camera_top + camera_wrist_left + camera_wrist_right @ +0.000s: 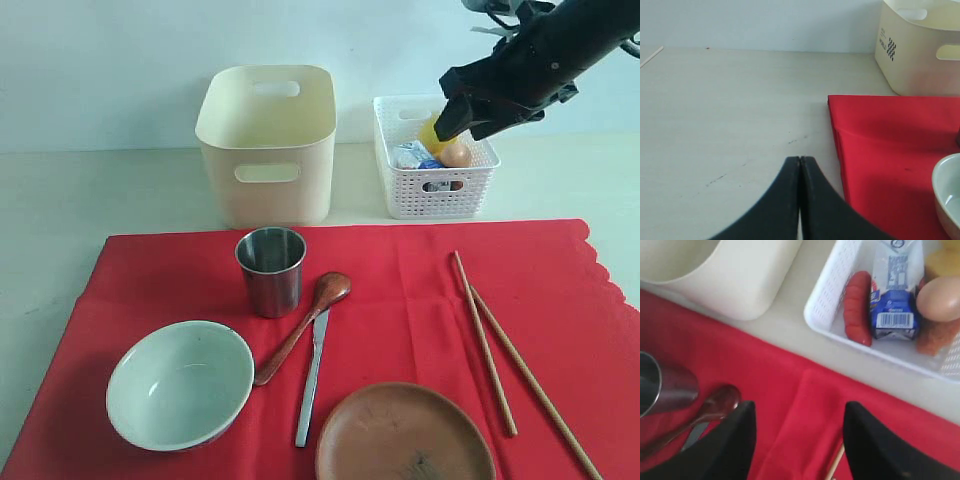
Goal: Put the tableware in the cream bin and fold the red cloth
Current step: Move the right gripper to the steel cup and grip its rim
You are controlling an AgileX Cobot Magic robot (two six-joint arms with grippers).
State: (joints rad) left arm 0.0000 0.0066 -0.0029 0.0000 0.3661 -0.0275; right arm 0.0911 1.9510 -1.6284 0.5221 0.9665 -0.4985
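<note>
On the red cloth (400, 290) lie a steel cup (270, 268), a pale bowl (180, 383), a wooden spoon (305, 325), a table knife (312, 375), a brown plate (405, 435) and two chopsticks (500, 350). Behind the cloth stands the cream bin (265, 140), nothing showing inside. My right gripper (462, 125) hangs high over the cloth's far edge, open and holding nothing (797, 407); below it show the cup (665, 385), the spoon (715, 405) and a chopstick tip (836, 462). My left gripper (799, 159) is shut with nothing in it, over bare table beside the cloth's corner (890, 150); it is out of the exterior view.
A white lattice basket (435, 160) right of the bin holds a sausage (857, 307), a milk carton (892, 295), an egg (940, 297) and yellow food. Pale tabletop (730, 100) stretches left of the cloth. The bowl's rim (947, 195) shows in the left wrist view.
</note>
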